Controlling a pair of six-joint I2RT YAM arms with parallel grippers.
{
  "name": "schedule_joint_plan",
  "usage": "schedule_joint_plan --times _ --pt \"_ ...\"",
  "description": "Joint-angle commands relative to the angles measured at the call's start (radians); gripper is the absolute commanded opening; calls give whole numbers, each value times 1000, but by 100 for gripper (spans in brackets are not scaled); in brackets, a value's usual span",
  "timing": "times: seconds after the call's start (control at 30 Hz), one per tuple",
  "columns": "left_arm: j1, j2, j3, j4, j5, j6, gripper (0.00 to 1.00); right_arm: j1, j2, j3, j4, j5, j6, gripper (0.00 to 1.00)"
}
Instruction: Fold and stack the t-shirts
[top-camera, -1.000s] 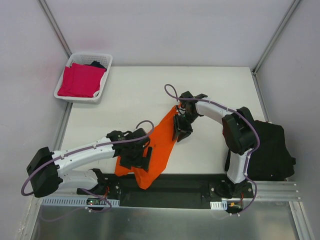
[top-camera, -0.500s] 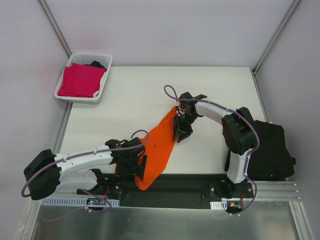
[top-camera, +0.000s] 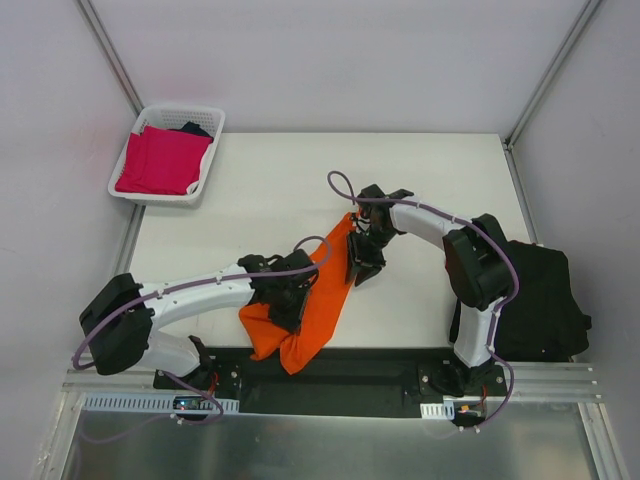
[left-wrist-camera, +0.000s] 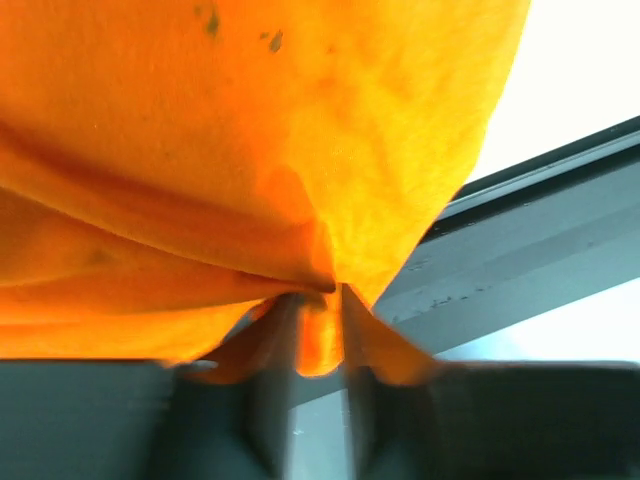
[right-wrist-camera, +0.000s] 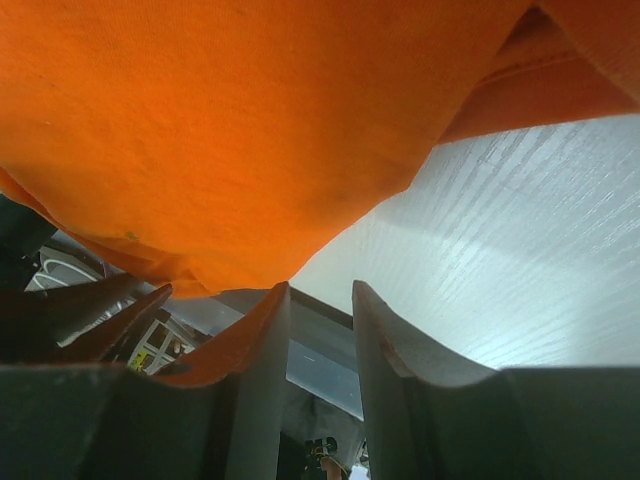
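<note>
Two arms: both reach to one orange t-shirt, lower centre of top view.
Orange t-shirt: bunched in a long diagonal strip on the white table, running from frame centre down to the near table edge. Its low end hangs over the edge onto the black rail.
Left gripper: fingers pressed together on a fold of the orange t-shirt. Left wrist view shows cloth squeezed between the pads and ballooning above them. In the top view it sits at the strip's lower-left part.
Right gripper: at the strip's upper end, just right of frame centre. Fingers stand a narrow gap apart with orange cloth just beyond the bare tips. No cloth is pinched.
Black t-shirts: dark pile at middle right, beside the right arm and past the table's right edge.
Basket: white lattice, upper left, at the table's far left corner.
Magenta t-shirt: folded flat inside the basket, filling most of it.
Black cloth: a bit showing at the basket's far right corner, behind the magenta t-shirt.
</note>
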Motion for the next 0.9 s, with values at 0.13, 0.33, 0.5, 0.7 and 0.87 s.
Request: schedule_joint_plan --times 0.13,0.33,0.5,0.7,0.87 --pt "-5 -43 70 -65 -50 31 6 6 -31 -18 -17 15 -15 34" --pt "117 -103 245 -203 -124 52 15 6 -15 -13 -15 11 -19 34" --pt "390 -122 366 -221 -75 76 17 6 -8 -4 -15 6 -21 34" --pt "441 -28 382 -234 61 167 20 5 -26 2 -29 23 -33 34" --pt "417 -79 149 -223 88 189 64 5 -52 -25 -34 46 -44 34"
